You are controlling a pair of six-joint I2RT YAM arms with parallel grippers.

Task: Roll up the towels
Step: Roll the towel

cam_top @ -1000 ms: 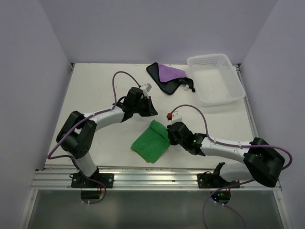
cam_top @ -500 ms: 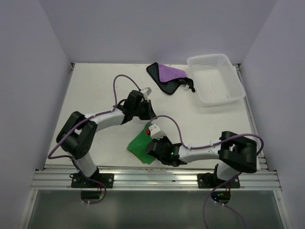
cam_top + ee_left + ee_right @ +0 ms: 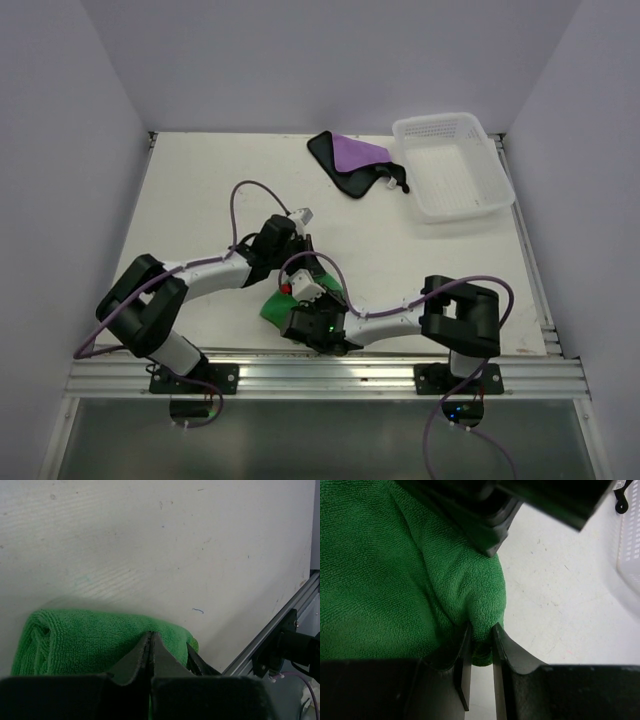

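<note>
Left tool (image 3: 151, 638): I see both fingers pressed flat against each other with nothing between them, so it is clenched. The tips are low at the far side of the green towel (image 3: 95, 635); whether they press on the cloth I cannot tell.
Right tool (image 3: 481, 631): it is clamped on a small fold at the edge of the green towel; my right wrist camera shows the green pile squeezed between the two dark fingers.
Green towel: it lies on the table (image 3: 200, 190) near the front edge, just behind the rail (image 3: 330, 375). From the left wrist camera it looks like a thick, partly rolled bundle with one rounded end on the left. From above I see only a small green part of it, because both tools cover the rest.
Both tools: they meet over the green towel, very close to each other.
Purple towel (image 3: 356, 156): it is at the far side of the table, loosely folded, purple face up with the black back and edge showing. It is well apart from both tools.
Basket (image 3: 440, 125): white lattice, at the far right corner, just beside the purple towel.
</note>
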